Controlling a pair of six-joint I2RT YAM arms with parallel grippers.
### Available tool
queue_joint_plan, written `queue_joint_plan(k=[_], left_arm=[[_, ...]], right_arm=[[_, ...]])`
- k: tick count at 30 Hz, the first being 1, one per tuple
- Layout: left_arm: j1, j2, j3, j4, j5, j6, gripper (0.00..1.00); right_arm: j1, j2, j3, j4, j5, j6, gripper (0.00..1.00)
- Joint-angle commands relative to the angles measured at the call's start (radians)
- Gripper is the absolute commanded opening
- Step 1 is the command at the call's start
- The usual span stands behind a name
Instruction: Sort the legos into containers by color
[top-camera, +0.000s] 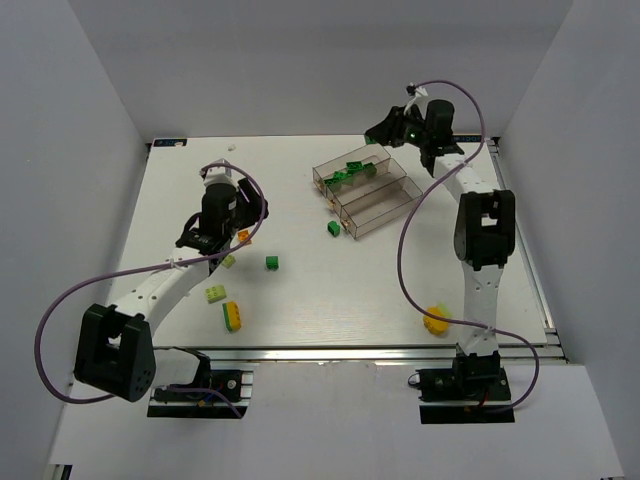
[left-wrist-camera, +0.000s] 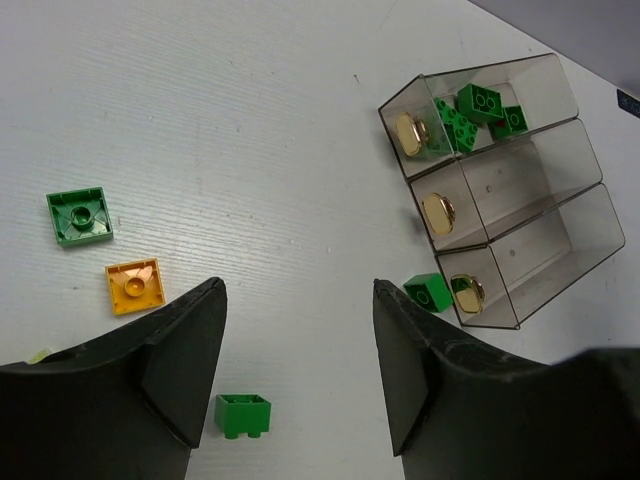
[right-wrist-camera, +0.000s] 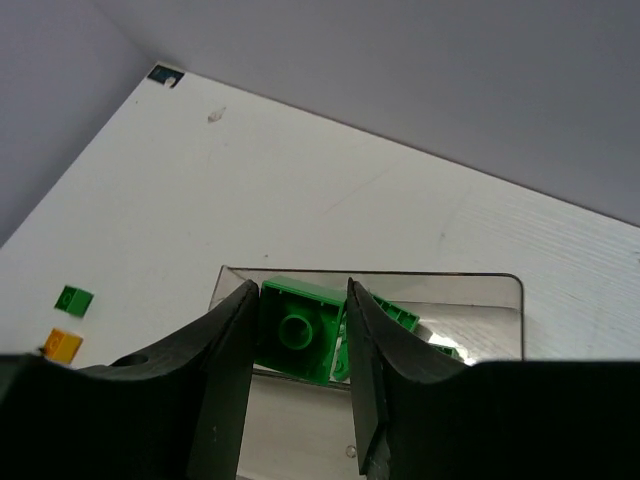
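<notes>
Right claw (right-wrist-camera: 300, 292) pinches a dark green brick (right-wrist-camera: 293, 335) above the tray (top-camera: 385, 210), at one o'clock on the table (top-camera: 400, 290); one end trough holds green bricks (left-wrist-camera: 470, 115). Left claw (left-wrist-camera: 297, 290) gapes empty, orange brick (left-wrist-camera: 133, 285) below it.

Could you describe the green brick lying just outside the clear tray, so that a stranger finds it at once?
Find the clear three-trough tray toward the back of the table, just right of centre. At its end nearer the table's middle, beside the outer empty trough, lies one green brick. Other loose green bricks lie farther out; only this one sits by the tray.
</notes>
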Motion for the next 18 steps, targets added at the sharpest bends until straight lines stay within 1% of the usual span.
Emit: queue_joint_plan(k=[1, 5, 8, 11, 12, 14, 15, 18], left_arm=[[-0.003, -0.054, -0.013, 0.016, 0.012, -0.009, 0.70], [-0.003, -0.063, -0.022, 0.014, 0.012, -0.013, 0.70], [-0.003, -0.060, -0.027, 0.014, 0.023, -0.018, 0.70], [-0.003, -0.054, -0.030, 0.050, 0.047, -0.022, 0.70], [-0.003, -0.050, -0.030, 0.056, 0.054, -0.024, 0.70], [-0.003, -0.034, -0.030, 0.068, 0.086, -0.028, 0.71], [-0.003, -0.028, -0.030, 0.080, 0.097, -0.030, 0.74], [-0.003, 0.001, -0.021, 0.100, 0.146, -0.047, 0.75]], right_arm=[[0.030, 0.044, 0.050, 0.029, -0.045, -0.068, 0.05], [0.050, 0.078, 0.093, -0.003, -0.018, -0.108, 0.08], [0.062, 0.090, 0.089, -0.011, 0.000, -0.128, 0.17], [0.071, 0.093, 0.078, -0.017, 0.015, -0.148, 0.28], [0.073, 0.095, 0.075, -0.020, 0.026, -0.152, 0.34], [0.076, 0.099, 0.073, -0.026, 0.032, -0.168, 0.40], [0.079, 0.099, 0.073, -0.028, 0.037, -0.171, 0.47], [0.081, 0.099, 0.072, -0.031, 0.048, -0.181, 0.58]])
